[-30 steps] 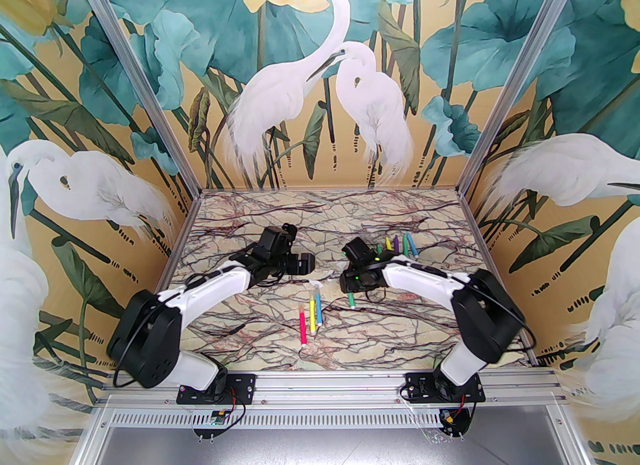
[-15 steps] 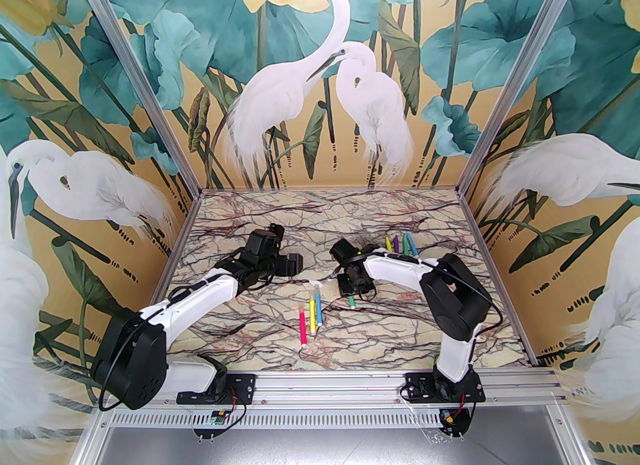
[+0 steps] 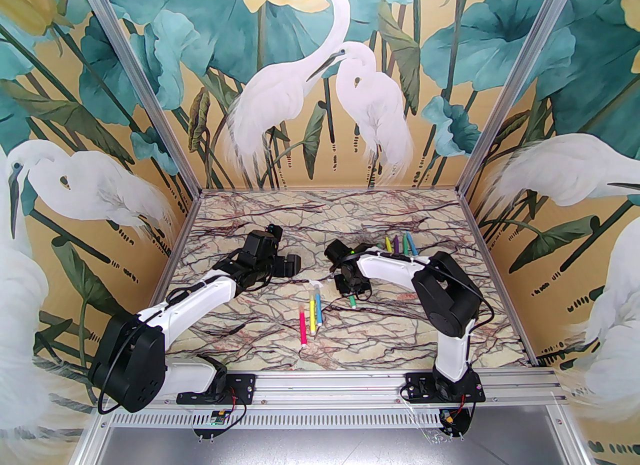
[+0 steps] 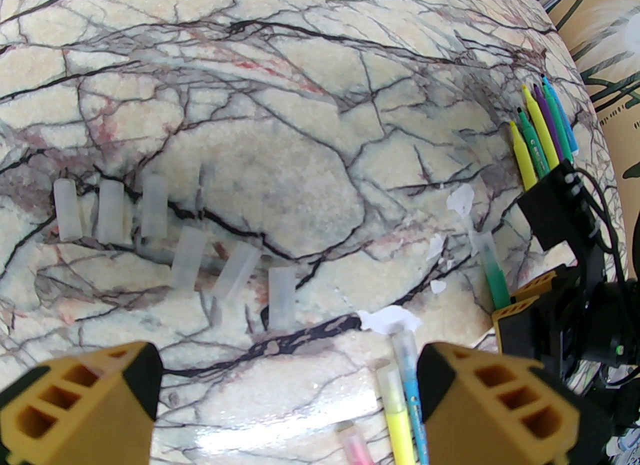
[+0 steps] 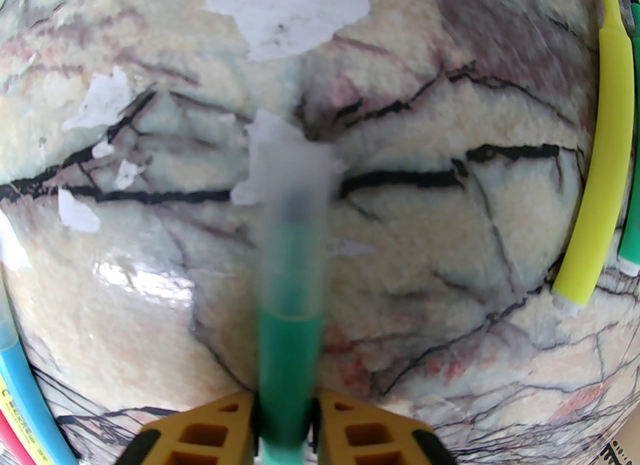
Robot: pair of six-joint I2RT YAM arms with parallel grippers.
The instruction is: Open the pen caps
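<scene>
The green pen point(image 5: 289, 353), cap point(image 5: 292, 203) fitted, is pinched by the right pincer point(image 5: 285, 418); the left pincer point(image 4: 287, 378) is held spread above the worktop point(image 4: 300, 103).

Table point(image 5: 450, 253): is looking glossy, marble-veined.
Pen caps point(image 4: 154, 205): are looking frosted, translucent plastic.
Green pen point(image 5: 290, 353): is showing smooth plastic.

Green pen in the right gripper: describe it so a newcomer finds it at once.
On the marble table, look just right of centre, where the right gripper pinches the green pen. Unlike the pink pen, yellow pen and blue pen lying loose to its left, it is gripped, clear cap on.
</scene>
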